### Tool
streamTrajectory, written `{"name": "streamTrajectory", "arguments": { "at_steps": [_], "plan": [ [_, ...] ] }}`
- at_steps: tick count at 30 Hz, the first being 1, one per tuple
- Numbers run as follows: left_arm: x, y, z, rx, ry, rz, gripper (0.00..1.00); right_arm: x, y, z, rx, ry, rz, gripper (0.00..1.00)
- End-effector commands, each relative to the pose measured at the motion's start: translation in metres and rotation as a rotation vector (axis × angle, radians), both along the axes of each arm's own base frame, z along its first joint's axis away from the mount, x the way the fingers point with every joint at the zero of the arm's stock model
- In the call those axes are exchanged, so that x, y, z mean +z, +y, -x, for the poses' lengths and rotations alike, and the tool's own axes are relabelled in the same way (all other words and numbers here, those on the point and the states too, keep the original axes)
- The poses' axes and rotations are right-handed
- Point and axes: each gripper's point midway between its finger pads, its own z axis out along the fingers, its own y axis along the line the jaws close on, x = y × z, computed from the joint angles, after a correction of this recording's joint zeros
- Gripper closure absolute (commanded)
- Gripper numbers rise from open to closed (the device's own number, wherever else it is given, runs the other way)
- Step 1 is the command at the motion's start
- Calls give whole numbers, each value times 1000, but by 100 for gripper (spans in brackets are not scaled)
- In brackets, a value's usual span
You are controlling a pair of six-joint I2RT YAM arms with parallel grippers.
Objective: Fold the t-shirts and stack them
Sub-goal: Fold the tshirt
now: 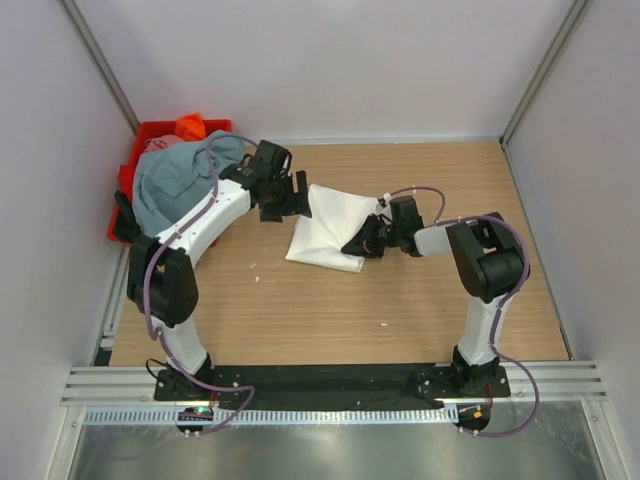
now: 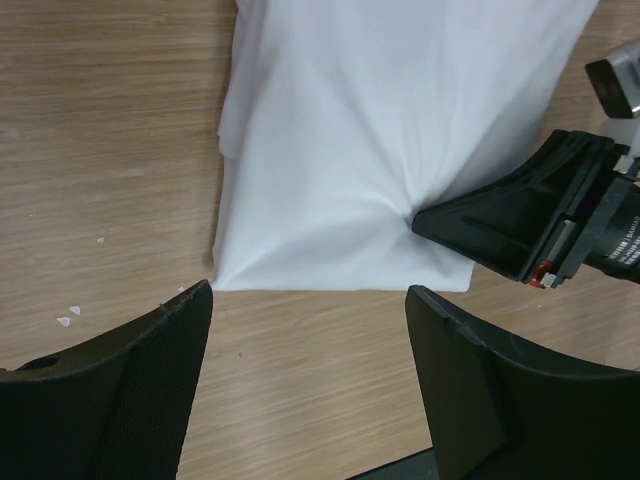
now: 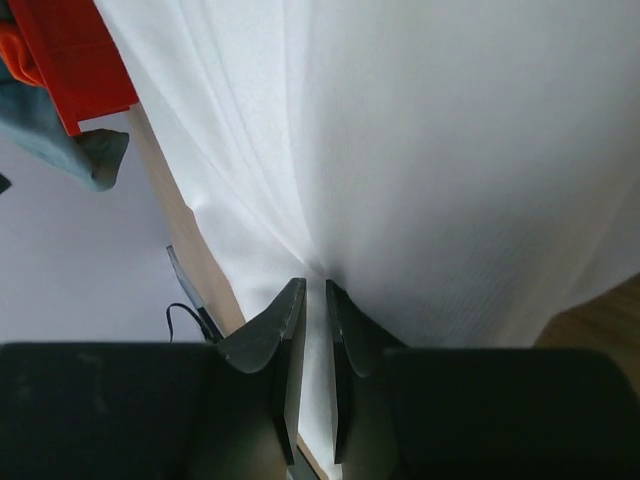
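Observation:
A white t-shirt [image 1: 326,228] lies folded on the wooden table; its print is hidden. It fills the top of the left wrist view [image 2: 380,130] and most of the right wrist view [image 3: 430,150]. My right gripper [image 1: 354,244] [image 3: 315,287] is shut on a pinched fold at the shirt's near right edge, with cloth between the fingers; its tip also shows in the left wrist view [image 2: 430,216]. My left gripper [image 1: 288,200] [image 2: 310,292] is open and empty, just off the shirt's left edge above bare wood. A grey-blue shirt [image 1: 180,178] and an orange one [image 1: 190,126] are in the crate.
A red plastic crate [image 1: 139,148] stands at the table's far left corner, also seen in the right wrist view [image 3: 70,60]. White walls enclose the table on three sides. Small white specks [image 2: 68,318] lie on the wood.

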Motion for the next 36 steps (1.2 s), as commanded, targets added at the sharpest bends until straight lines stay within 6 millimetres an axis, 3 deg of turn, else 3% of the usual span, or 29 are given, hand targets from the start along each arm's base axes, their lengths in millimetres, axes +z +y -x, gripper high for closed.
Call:
{"name": "streamTrajectory", "arguments": {
  "at_steps": [1, 2, 4, 6, 7, 9, 10, 12, 15, 16, 18, 19, 20, 25, 26, 30, 34, 36],
  "plan": [
    [52, -8, -3, 4, -169, 25, 21, -9, -5, 20, 14, 23, 53, 79],
    [61, -14, 3, -8, -191, 23, 22, -5, -8, 24, 36, 26, 91, 79],
    [67, -17, 11, -10, -212, 3, 22, 37, -11, 7, 30, -82, 126, 70],
    [72, -34, 27, -48, -229, 9, 23, 60, -20, 8, 46, -107, 181, 59],
    [72, -46, 34, -65, -248, 5, 25, 92, -25, -8, 12, -185, 190, 52],
    [66, -58, 41, -68, -262, 28, 29, 114, -36, -14, -9, -210, 216, 48],
    [63, -69, 48, -89, -265, 40, 31, 129, -46, -29, -50, -240, 224, 47],
    [49, -82, 53, -92, -253, 56, 36, 132, -61, -38, -80, -228, 250, 47],
    [40, -107, 61, -140, -266, 54, 38, 126, -77, -59, -112, -205, 241, 49],
    [28, -118, 65, -167, -258, 32, 39, 115, -78, -66, -113, -179, 240, 52],
    [26, -133, 61, -186, -274, 23, 41, 107, -77, -75, -100, -166, 224, 54],
    [10, -140, 62, -203, -254, -3, 42, 104, -76, -82, -92, -164, 222, 55],
    [11, -147, 59, -208, -262, 0, 43, 87, -74, -86, -82, -129, 224, 57],
    [-29, -159, 57, -219, -215, -63, 46, 53, -70, -101, -60, -81, 219, 59],
    [-48, -160, 60, -221, -183, -85, 47, 45, -73, -103, -66, -63, 228, 60],
    [-93, -157, 90, -225, -110, -145, 51, -1, -87, -111, -101, 25, 259, 62],
    [-141, -151, 141, -266, -47, -234, 52, -22, -95, -115, -118, 57, 294, 63],
    [-153, -150, 157, -269, -34, -260, 52, -28, -98, -115, -127, 71, 314, 63]
  ]
}}
